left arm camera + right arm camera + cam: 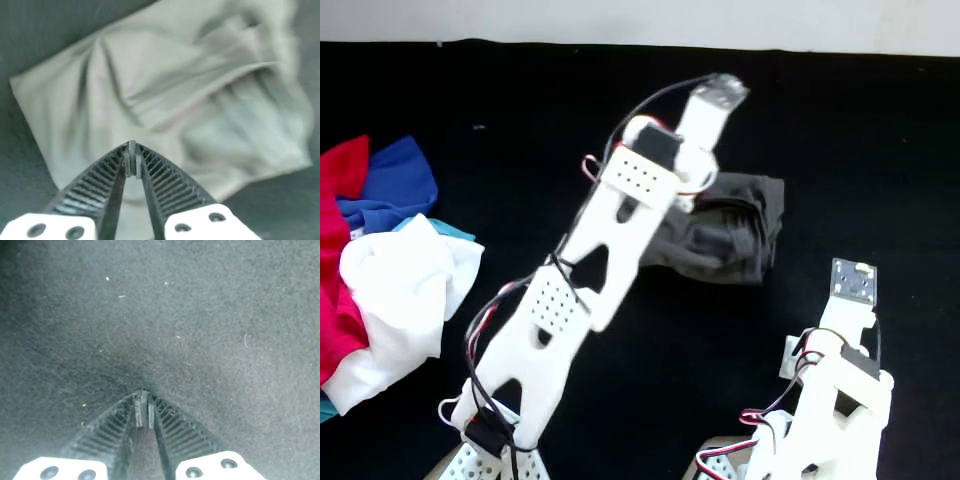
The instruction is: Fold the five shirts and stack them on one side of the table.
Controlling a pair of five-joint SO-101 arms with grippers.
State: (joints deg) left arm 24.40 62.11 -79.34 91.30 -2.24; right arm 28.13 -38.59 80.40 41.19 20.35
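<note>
The left arm stretches from 7 o'clock toward the centre of the counter [880,150]. Its left gripper [131,160] has the tips pressed together over the crumpled dark grey shirt [730,235] there. The right arm sits folded at 5 o'clock, with the right gripper [143,407] also pressed together just above the counter. A heap of red, blue and white shirts [390,270] lies at 9 o'clock.

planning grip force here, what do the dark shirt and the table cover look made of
Dark shirt: soft matte fabric, perhaps cotton knit; it lies in limp folds and creases. Table cover: black felt-like cloth, matte; right wrist view shows fuzzy nap and lint specks.
</note>
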